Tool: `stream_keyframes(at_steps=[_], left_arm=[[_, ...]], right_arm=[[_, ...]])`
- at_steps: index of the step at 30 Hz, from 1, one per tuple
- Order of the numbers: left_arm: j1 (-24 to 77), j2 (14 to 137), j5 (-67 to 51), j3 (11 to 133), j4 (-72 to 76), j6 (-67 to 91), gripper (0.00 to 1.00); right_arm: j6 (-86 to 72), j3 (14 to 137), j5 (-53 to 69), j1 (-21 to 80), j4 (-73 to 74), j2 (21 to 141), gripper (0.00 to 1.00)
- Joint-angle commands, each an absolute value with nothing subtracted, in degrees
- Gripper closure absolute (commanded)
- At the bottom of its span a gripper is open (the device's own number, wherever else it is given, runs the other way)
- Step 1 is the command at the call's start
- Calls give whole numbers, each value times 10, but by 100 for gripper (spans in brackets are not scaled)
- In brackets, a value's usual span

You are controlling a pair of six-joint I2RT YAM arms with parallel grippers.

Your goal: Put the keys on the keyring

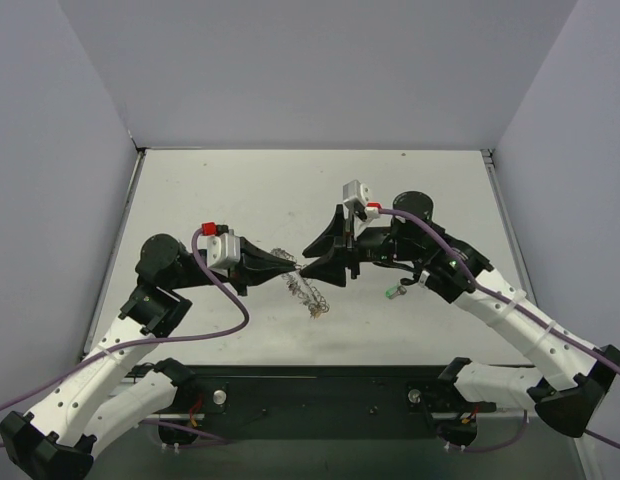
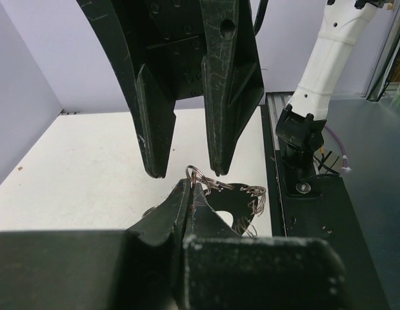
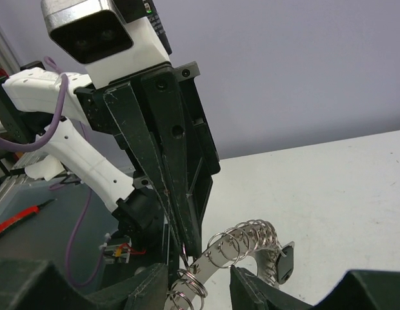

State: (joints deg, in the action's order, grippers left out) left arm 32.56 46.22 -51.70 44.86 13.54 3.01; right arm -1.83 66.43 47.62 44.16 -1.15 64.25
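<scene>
No legible text, no labels or brand marks, no numbers or signs, all three views checked, surfaces mostly plain, finer marks too small or blurred to read

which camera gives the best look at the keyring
Right wrist: the keyring is close, its wire loops distinct. Left wrist shows it partly hidden behind the left gripper. Top external shows only a tiny wire tangle.
</scene>
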Motion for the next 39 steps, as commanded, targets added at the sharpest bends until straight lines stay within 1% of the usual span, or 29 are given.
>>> stream_keyframes(at_steps=[1,4,7,8,9,11,12,17,18,20,22,23,26,27,31,36,38,39], left_arm=[[329,458,-515,458,185,40,100],[329,457,-512,458,184,40,100],[329,456,-507,457,186,41,100],[330,456,-503,457,186,43,100],[330,456,-500,457,186,43,100],[330,454,-494,456,185,43,100],[330,454,-485,456,184,42,100],[330,452,-447,463,159,38,100],[330,453,-444,465,156,38,100],[329,458,-424,474,144,45,100],[330,467,-408,484,118,47,100],[330,470,-394,496,106,47,100],[330,479,-395,503,91,47,100],[330,480,-399,502,99,49,100],[330,468,-396,490,118,51,100],[330,462,-389,491,117,54,100],[330,463,-389,491,118,56,100],[330,464,-389,490,119,57,100]], right_arm=[[-5,673,472,447,-48,650,57],[-5,675,474,451,-48,652,57],[-5,686,477,453,-31,659,61],[10,687,482,454,-26,664,65],[11,692,483,454,-20,665,83],[14,696,487,454,-10,664,100],[16,697,486,455,-7,663,100],[32,698,461,466,24,641,100],[36,697,455,469,26,638,95],[40,694,450,476,32,632,92],[49,693,433,482,44,628,93],[53,693,429,487,48,628,98],[57,690,420,489,58,628,98],[58,689,416,489,59,628,97],[62,681,406,490,60,624,66],[65,677,418,488,57,624,60],[65,678,437,487,55,625,61],[65,679,442,486,54,627,60]])
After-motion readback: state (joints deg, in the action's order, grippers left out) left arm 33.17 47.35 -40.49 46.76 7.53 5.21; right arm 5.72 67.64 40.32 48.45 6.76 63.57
